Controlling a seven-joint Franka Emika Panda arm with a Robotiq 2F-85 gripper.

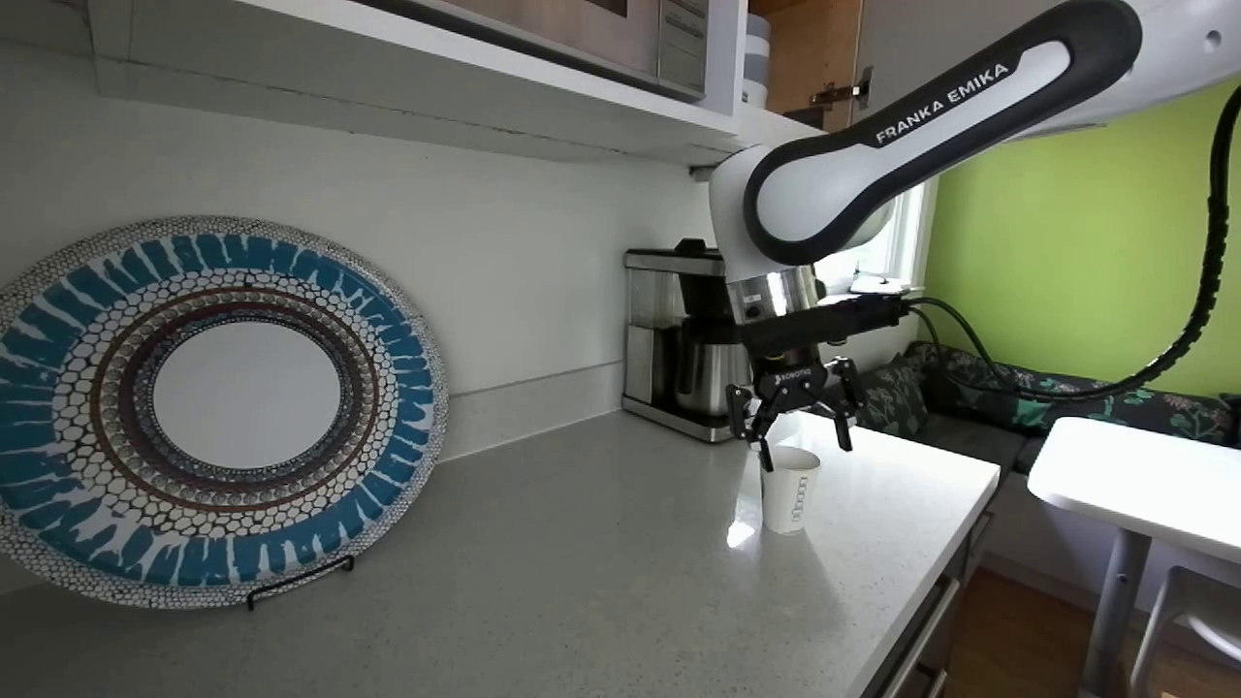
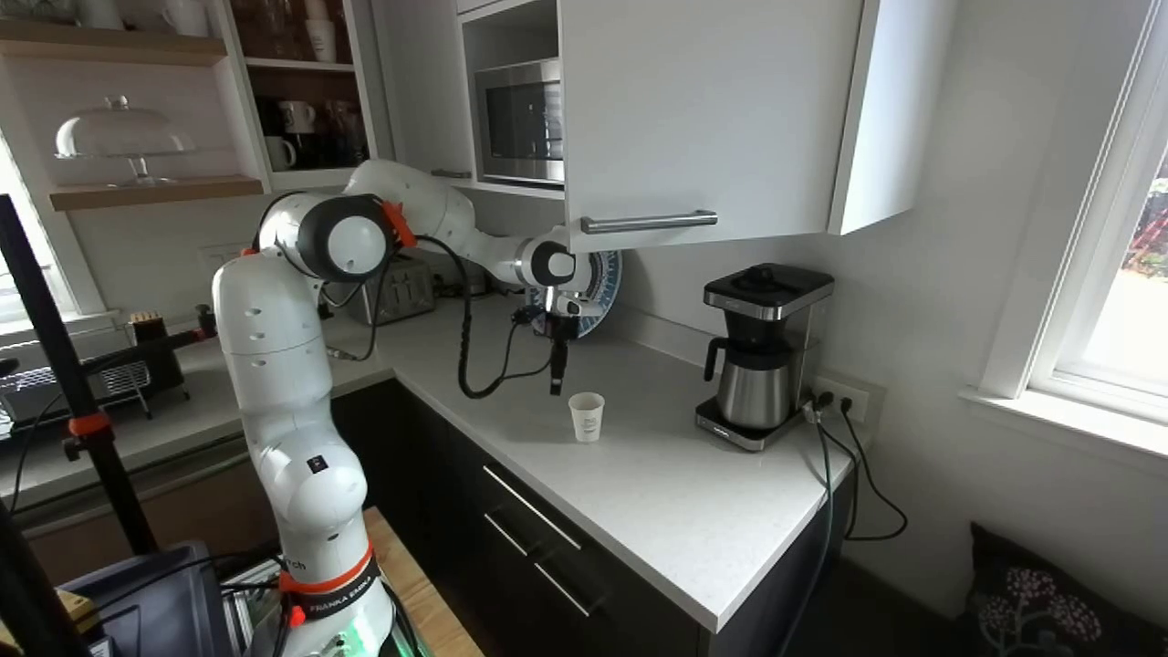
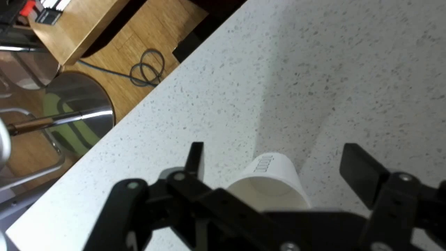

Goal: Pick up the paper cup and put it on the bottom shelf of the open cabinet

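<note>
The white paper cup (image 1: 787, 502) stands upright on the counter; it also shows in an exterior view (image 2: 587, 420) and in the wrist view (image 3: 278, 169). My gripper (image 1: 807, 451) is open, its fingers spread and pointing down just above the cup rim. It also shows in an exterior view (image 2: 557, 381). In the wrist view, the cup lies between the spread fingers (image 3: 277, 162), with space on both sides. The open cabinet (image 1: 814, 48) shows a brown inside at the top. Its door (image 2: 712, 109) hides the inside from an exterior view. The bottom shelf is hidden.
A coffee maker (image 1: 640, 320) stands by the wall behind the cup, also in an exterior view (image 2: 766, 365). A large patterned plate (image 1: 242, 388) leans on the wall. A microwave (image 2: 522, 119) sits beside the cabinet. Stacked bowls (image 1: 756, 58) stand inside the cabinet.
</note>
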